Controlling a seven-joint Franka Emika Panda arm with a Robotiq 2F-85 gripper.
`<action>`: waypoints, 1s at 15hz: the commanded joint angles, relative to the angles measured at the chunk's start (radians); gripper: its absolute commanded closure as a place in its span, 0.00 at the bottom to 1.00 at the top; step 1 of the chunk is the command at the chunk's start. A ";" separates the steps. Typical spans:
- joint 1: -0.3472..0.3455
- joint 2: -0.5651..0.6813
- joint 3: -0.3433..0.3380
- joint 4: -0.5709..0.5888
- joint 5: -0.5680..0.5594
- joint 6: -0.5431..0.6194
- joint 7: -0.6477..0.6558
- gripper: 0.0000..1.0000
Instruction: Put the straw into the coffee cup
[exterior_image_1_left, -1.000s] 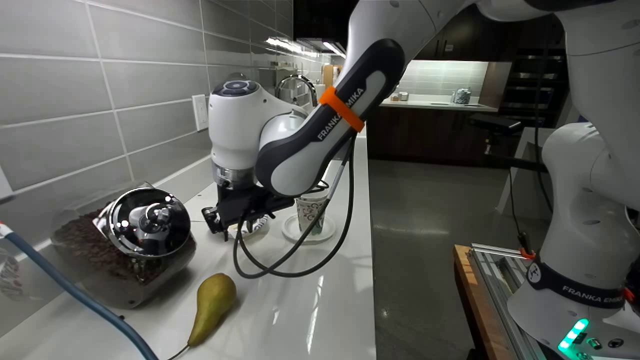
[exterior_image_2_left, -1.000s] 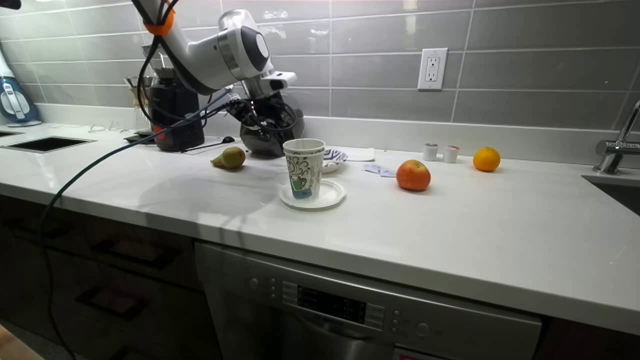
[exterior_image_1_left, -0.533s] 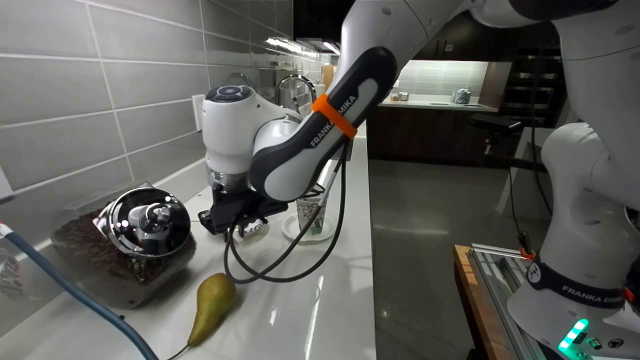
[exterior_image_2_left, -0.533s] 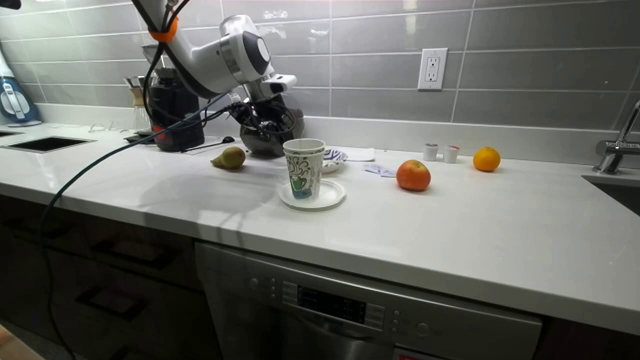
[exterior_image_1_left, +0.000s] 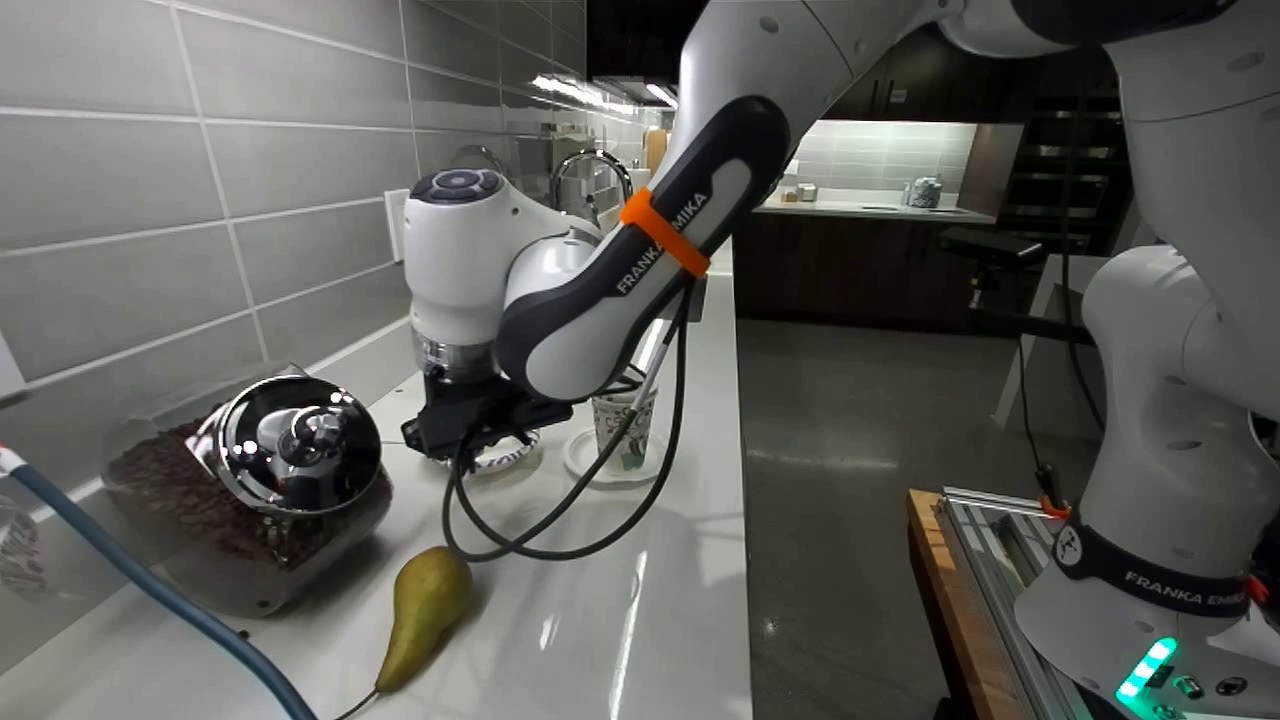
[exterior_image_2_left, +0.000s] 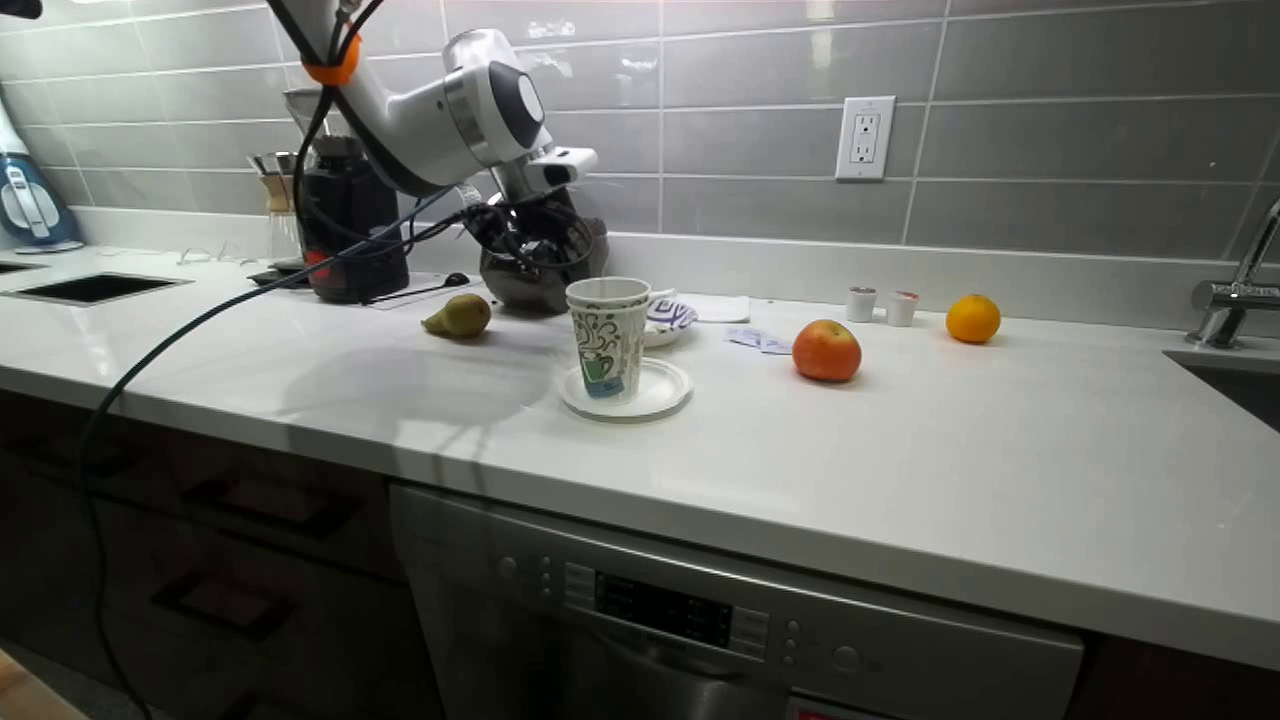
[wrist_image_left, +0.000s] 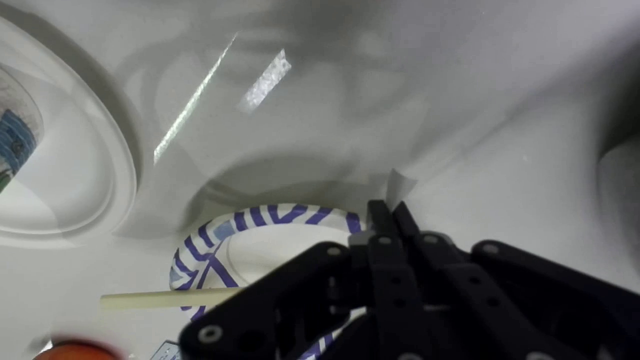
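The gripper (wrist_image_left: 392, 204) has its jaws closed, the two fingertips (wrist_image_left: 378, 215) side by side; whether anything is pinched between them I cannot tell. In the wrist view one pale straw (wrist_image_left: 165, 299) runs from behind the gripper out over the rim of the purple-patterned paper bowl (wrist_image_left: 255, 216), its long axis nearly level, its visible end pointing left, apart from the white plate (wrist_image_left: 122, 170). Its other end is hidden. One paper coffee cup (exterior_image_2_left: 607, 350), printed with dark scrolls and a green mug, stands upright on that plate, a double rim showing. In an exterior view the counter (exterior_image_2_left: 900, 440) also bears one pear (exterior_image_2_left: 462, 315), one apple (exterior_image_2_left: 827, 350), one orange (exterior_image_2_left: 973, 318) and two small lidded tubs (exterior_image_2_left: 860, 304). The black band (exterior_image_1_left: 1150, 583) around the robot base (exterior_image_1_left: 1120, 630) reads "FRANKA EMIKA"; an orange strap (exterior_image_1_left: 665, 232) interrupts the same name on the forearm (exterior_image_1_left: 640, 268).
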 joint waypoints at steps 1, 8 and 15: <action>0.018 -0.007 -0.017 0.018 -0.024 -0.007 0.035 1.00; 0.018 -0.064 -0.030 0.013 -0.032 -0.015 0.048 0.99; -0.013 -0.118 -0.048 -0.011 -0.039 0.005 0.065 0.99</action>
